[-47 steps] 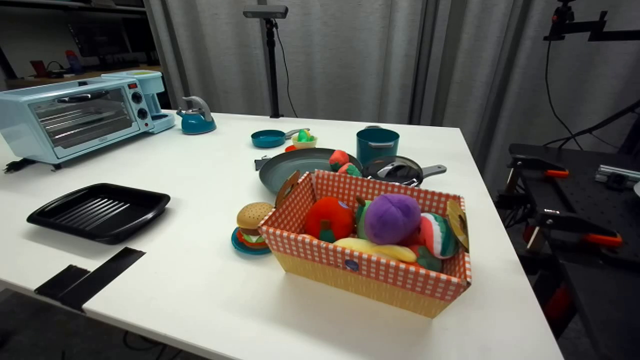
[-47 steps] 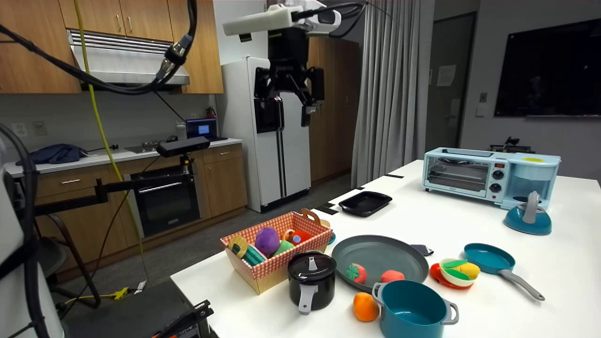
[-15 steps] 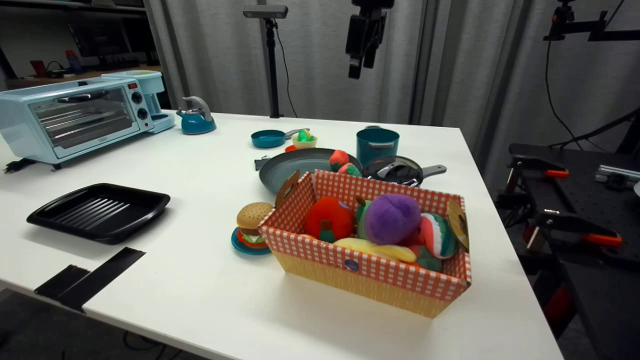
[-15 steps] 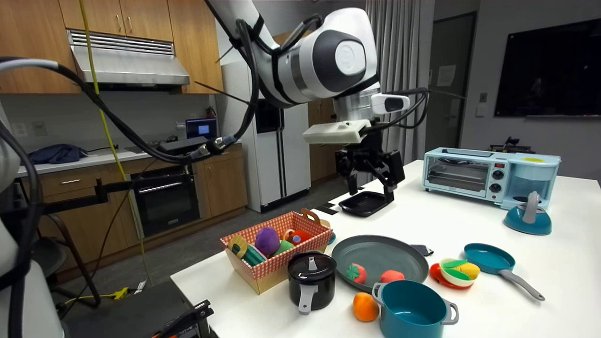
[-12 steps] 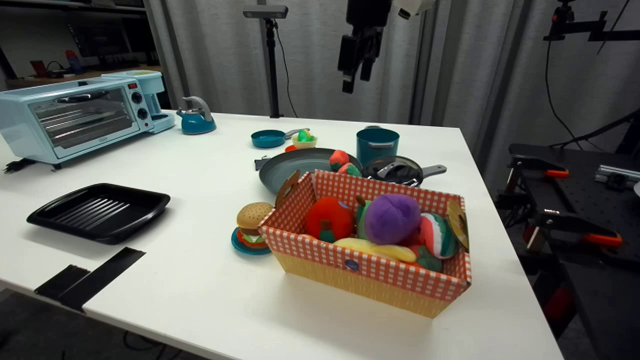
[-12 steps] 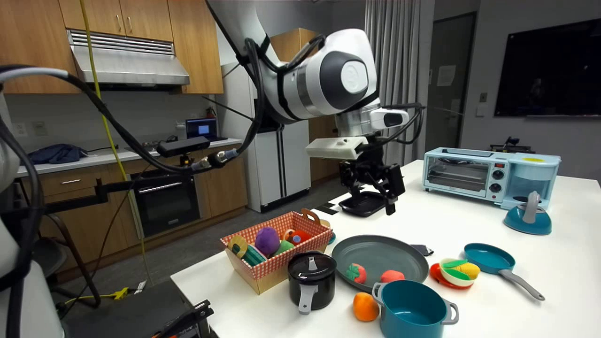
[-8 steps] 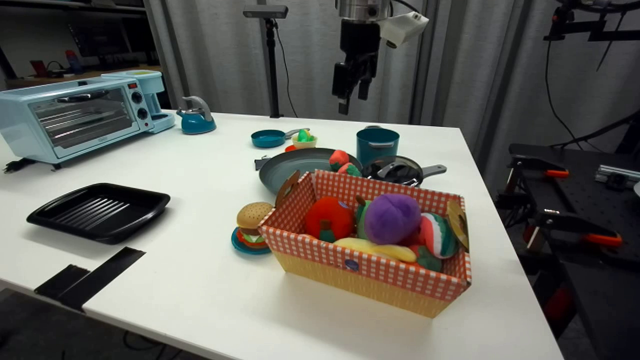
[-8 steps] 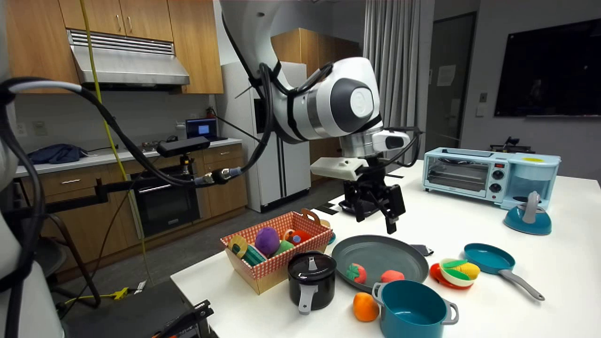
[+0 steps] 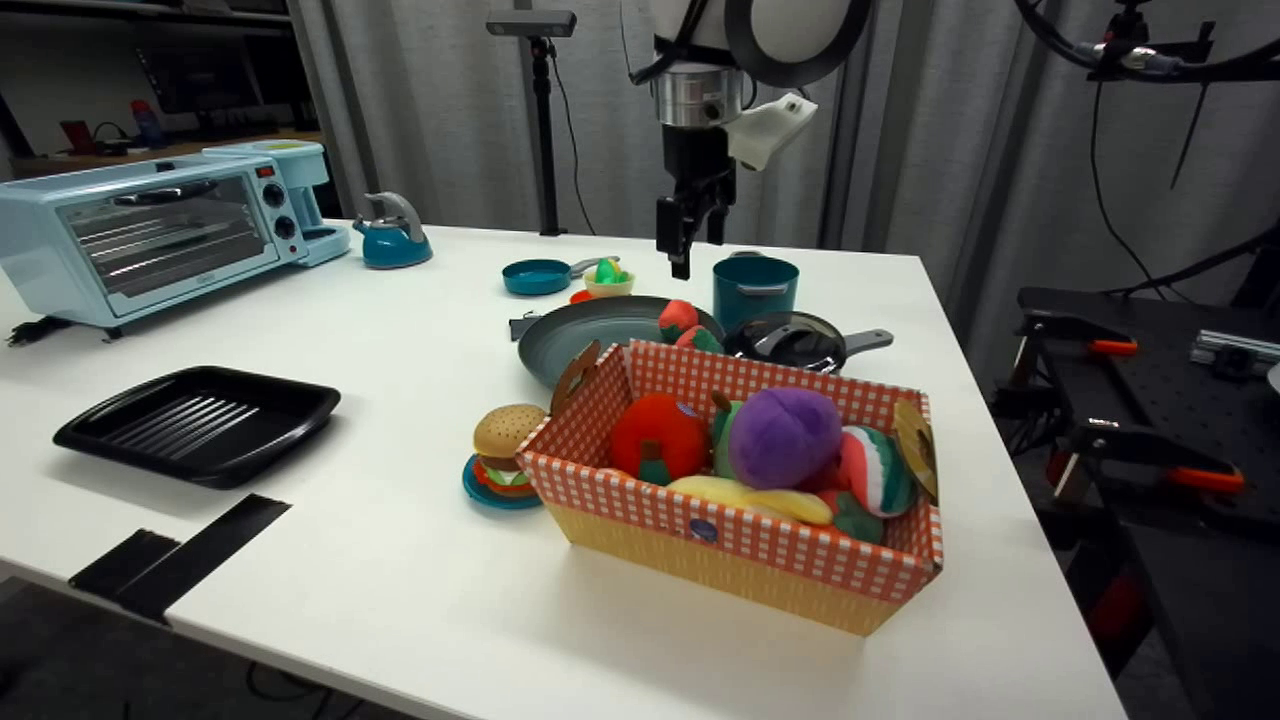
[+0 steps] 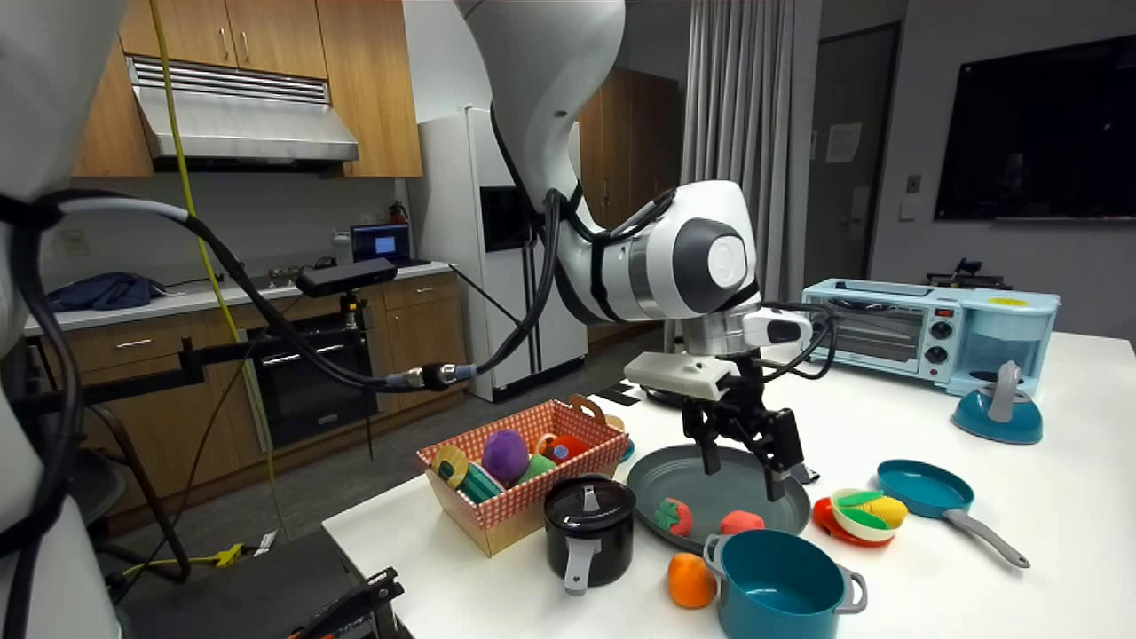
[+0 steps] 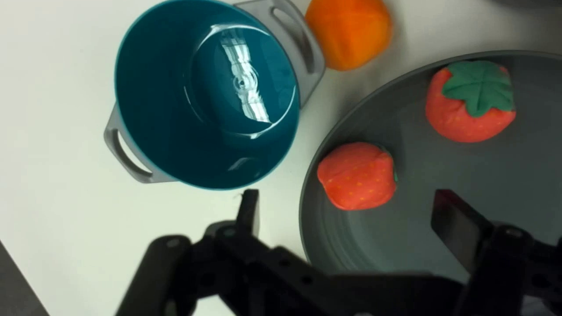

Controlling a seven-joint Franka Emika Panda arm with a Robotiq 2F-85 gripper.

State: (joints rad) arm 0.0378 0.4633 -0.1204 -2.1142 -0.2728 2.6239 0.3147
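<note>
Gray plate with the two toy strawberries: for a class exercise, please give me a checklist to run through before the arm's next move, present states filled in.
1. Jaws apart and holding nothing: ok.
2. Leafy strawberry and pot-side strawberry inside the rim of the gray plate: ok.
3. Jaws lowered to strawberry height: not ok; they hang higher in both exterior views.
4. Teal pot uncovered: ok.
5. Orange clear of the teal pot: cannot tell; they look close together.
</note>
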